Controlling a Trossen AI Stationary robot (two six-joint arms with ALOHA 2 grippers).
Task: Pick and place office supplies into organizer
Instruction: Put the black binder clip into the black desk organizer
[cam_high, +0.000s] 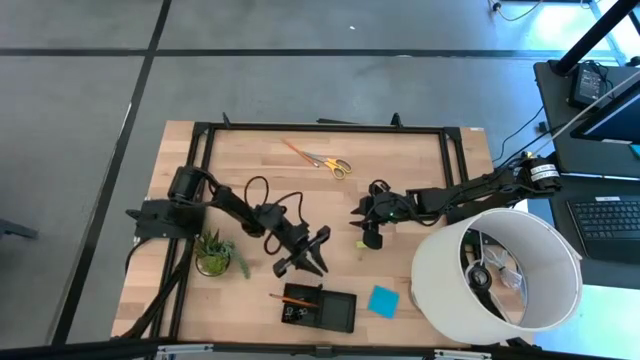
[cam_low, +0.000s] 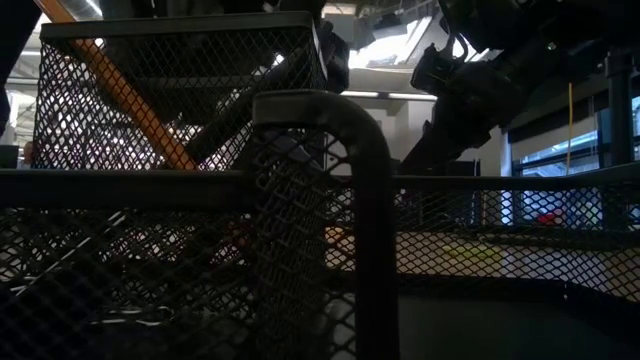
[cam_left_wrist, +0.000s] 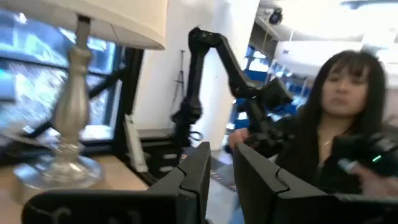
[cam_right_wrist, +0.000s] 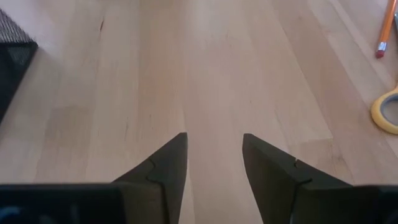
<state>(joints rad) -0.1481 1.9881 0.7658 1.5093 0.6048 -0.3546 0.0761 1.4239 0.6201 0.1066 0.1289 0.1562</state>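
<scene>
Left jaws' gap unclear; organizer (cam_high: 320, 307) contents indistinct.

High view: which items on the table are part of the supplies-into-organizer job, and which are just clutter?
Job items:
- organizer
- scissors
- orange pencil, lying on the organizer
- blue note pad
- small yellow block

Just lying about:
- potted plant
- white lampshade
</scene>
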